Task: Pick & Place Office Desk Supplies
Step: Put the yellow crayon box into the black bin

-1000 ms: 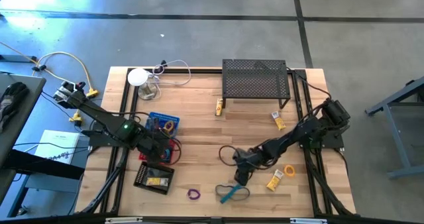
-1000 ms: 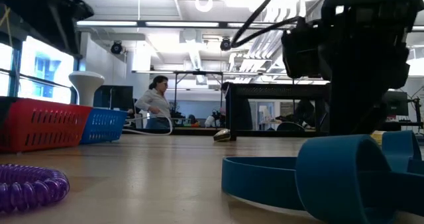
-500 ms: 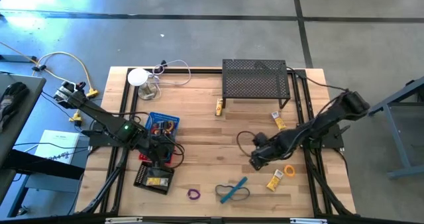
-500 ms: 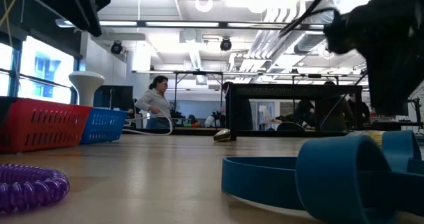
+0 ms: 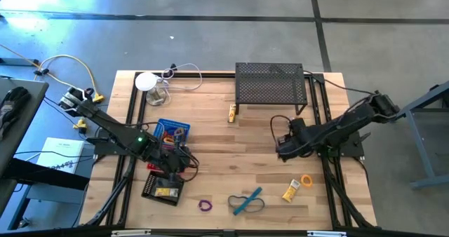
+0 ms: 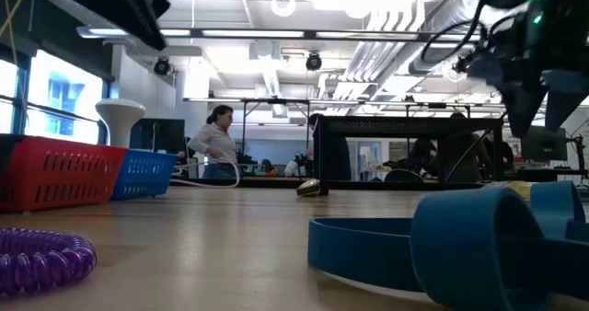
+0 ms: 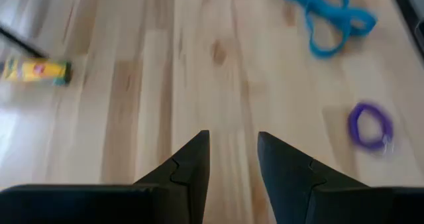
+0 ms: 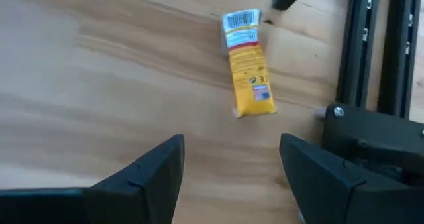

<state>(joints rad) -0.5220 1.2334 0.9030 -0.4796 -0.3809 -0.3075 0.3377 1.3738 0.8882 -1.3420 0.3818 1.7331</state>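
My right gripper [image 5: 283, 150], centre-right in the high view, stands wide and empty with the yellow tube [image 8: 247, 75] ahead by the black frame rail [image 8: 361, 45] — risk: a fingertip strikes the rail and nudges the tube away.

A grey floor [image 5: 210, 41] with dark seams surrounds the table [image 5: 210, 135]. Beyond it, a hall with ceiling lamps [image 6: 282, 3], a bright window [image 6: 55, 99] and a person [image 6: 217, 145] standing.
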